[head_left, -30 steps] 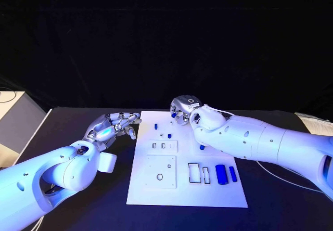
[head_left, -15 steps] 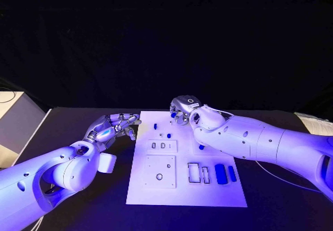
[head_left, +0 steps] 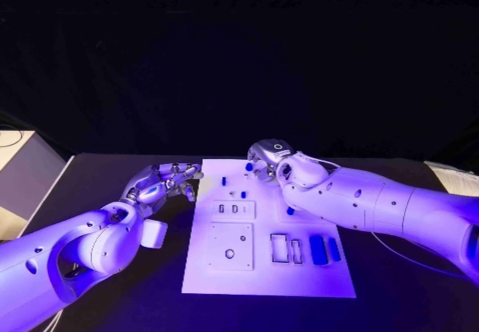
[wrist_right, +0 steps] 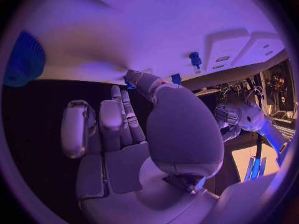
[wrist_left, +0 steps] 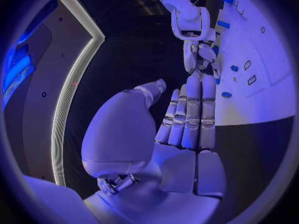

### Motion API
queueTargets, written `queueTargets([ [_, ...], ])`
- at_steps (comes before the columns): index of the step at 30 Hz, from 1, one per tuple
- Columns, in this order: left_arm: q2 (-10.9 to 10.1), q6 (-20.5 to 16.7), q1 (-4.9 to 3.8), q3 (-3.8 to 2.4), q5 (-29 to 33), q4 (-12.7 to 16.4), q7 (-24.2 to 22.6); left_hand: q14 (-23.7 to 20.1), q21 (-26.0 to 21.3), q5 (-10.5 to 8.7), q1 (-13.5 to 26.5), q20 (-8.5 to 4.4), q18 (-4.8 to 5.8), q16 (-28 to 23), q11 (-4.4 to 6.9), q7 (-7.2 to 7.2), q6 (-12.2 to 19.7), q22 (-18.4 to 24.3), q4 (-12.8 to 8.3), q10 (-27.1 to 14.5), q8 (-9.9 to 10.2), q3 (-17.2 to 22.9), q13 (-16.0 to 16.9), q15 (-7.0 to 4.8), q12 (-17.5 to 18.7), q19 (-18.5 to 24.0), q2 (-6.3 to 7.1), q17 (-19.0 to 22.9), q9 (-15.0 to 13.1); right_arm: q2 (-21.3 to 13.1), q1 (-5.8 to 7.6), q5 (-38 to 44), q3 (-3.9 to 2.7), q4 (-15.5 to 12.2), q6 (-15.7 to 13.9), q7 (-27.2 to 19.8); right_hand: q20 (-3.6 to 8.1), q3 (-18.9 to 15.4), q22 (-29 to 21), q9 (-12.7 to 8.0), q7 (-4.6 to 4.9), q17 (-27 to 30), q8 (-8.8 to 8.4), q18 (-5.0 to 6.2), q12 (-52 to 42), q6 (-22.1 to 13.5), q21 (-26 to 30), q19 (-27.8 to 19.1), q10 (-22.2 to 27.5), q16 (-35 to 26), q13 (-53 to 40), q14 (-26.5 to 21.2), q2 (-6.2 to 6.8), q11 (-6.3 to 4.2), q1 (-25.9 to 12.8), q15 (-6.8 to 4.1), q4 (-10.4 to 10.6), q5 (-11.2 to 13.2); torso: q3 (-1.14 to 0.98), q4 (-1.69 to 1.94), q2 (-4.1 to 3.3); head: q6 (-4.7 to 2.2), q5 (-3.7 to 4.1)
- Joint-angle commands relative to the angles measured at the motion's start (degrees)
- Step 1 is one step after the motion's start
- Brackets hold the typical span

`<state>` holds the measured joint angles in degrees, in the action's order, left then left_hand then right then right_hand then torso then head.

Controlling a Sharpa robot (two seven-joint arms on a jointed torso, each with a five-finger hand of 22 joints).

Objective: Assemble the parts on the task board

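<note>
At the far left of the head view a pale box (head_left: 22, 173) stands beside the black table (head_left: 120, 304). The left arm (head_left: 70, 256) reaches in over the table, and the left hand (head_left: 163, 181) hovers just beside the left edge of the white task board (head_left: 264, 277), near its far corner; its fingers (wrist_left: 190, 109) lie straight and side by side, with the thumb apart from them, and nothing is in its grasp. On the board, a small blue part (head_left: 223, 181) stands near the far left side, and nearer the robot are two raised white plates, a small one (head_left: 232, 209) with narrow slots and a larger one (head_left: 230, 246) with an oval hole. Right of the larger plate sit two empty rectangular slots (head_left: 279, 248), and beside these two long blue parts (head_left: 318, 250) lie side by side. Another blue part (head_left: 291, 211) shows just under the right arm (head_left: 379, 207). The right hand (head_left: 266, 160) is at the board's far edge, fingers curled downward; a blue part (head_left: 248, 166) sits at its fingertips, and the right wrist view shows blue pieces (wrist_right: 176, 78) by the thumb tip, but I cannot tell whether the hand is pinching one or merely touching it.
</note>
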<state>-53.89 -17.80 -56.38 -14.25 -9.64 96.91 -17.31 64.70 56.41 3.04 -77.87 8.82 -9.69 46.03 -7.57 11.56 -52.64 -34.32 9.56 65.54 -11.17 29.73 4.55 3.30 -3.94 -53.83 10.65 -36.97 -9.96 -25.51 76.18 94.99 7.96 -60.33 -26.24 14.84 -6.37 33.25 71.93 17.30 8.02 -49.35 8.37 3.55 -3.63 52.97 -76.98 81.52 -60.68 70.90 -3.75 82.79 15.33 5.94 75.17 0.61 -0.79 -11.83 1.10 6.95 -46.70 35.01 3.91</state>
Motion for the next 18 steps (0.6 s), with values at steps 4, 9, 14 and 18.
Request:
queueTargets([
  [4, -0.1, 1.2, -0.01, -0.04, -0.3, 0.0, -0.2, -0.4, 0.4, 0.03, 0.3, 0.12, -0.81, 0.3, -0.21, 0.28, 0.1, -0.1, 0.0, -0.2, 0.2, 0.3, 0.0, 0.11, 0.2, 0.4, -0.32, -0.1, -0.1, -3.5, 0.05, -0.3, -0.1, -3.9, -1.7, 0.0, -0.18, -0.7, 0.1, -0.1, -0.06, 0.3, -0.28, 0.52, 0.0, -0.5, 0.3, 0.2, 0.4, -0.1, 0.0, -0.3, -0.1, 0.0, 0.5, 0.17, 0.1, 0.2, -0.17, -0.23, 0.08, -0.3, -0.04],
  [9, -0.2, 1.2, 0.0, -0.04, -0.3, -0.1, -0.2, -0.5, 0.5, 0.03, 0.4, 0.15, -0.81, 0.3, -0.24, 0.32, 0.2, -0.1, 0.0, -0.3, 0.3, 0.3, 0.0, 0.14, 0.3, 0.5, -0.33, 0.0, -0.1, -7.7, 0.49, -3.9, -0.46, -7.8, -6.4, -0.7, 0.37, 0.3, 2.4, 0.2, 0.22, -2.3, 0.32, -0.01, -1.3, 1.3, -1.4, 1.5, -5.0, 1.8, -0.5, 0.6, -0.43, -1.01, 0.0, -0.63, 1.3, -1.2, -0.33, -0.64, 0.14, -0.65, 0.04],
  [14, -0.3, 1.3, 0.04, -0.03, -0.3, -0.1, -0.4, -0.5, 0.5, 0.03, 0.4, 0.15, -0.81, 0.3, -0.24, 0.32, 0.2, -0.1, 0.0, -0.3, 0.3, 0.3, 0.0, 0.14, 0.3, 0.5, -0.33, 0.0, -0.1, -11.3, 1.0, -10.6, -0.68, -10.3, -8.9, -1.8, 1.23, 1.6, 4.2, 0.6, -0.03, -3.7, 0.77, -0.39, -2.4, 2.8, -2.6, 2.3, -11.0, 3.1, -1.2, 1.1, 0.16, -1.99, -2.1, -1.26, 3.5, 0.9, -0.63, -1.39, 0.37, -1.03, -0.1],
  [18, -0.3, 1.4, 0.09, -0.03, -0.3, -0.5, -0.4, -0.5, 0.5, 0.03, 0.4, 0.15, -0.81, 0.3, -0.24, 0.3, 0.2, -0.1, 0.0, -0.4, 0.3, 0.3, 0.0, 0.15, 0.3, 0.5, -0.34, 0.0, -0.1, -14.1, 1.23, -16.7, -0.97, -11.5, -8.0, -3.4, 1.6, 0.0, 5.6, 0.7, 0.02, -5.2, 0.49, -0.67, -5.3, 2.7, -3.6, 2.9, -16.5, 4.0, -3.1, 1.3, 1.11, -2.78, -2.3, -1.93, 3.9, 1.7, -0.79, -1.62, 0.47, -0.92, 0.1],
])
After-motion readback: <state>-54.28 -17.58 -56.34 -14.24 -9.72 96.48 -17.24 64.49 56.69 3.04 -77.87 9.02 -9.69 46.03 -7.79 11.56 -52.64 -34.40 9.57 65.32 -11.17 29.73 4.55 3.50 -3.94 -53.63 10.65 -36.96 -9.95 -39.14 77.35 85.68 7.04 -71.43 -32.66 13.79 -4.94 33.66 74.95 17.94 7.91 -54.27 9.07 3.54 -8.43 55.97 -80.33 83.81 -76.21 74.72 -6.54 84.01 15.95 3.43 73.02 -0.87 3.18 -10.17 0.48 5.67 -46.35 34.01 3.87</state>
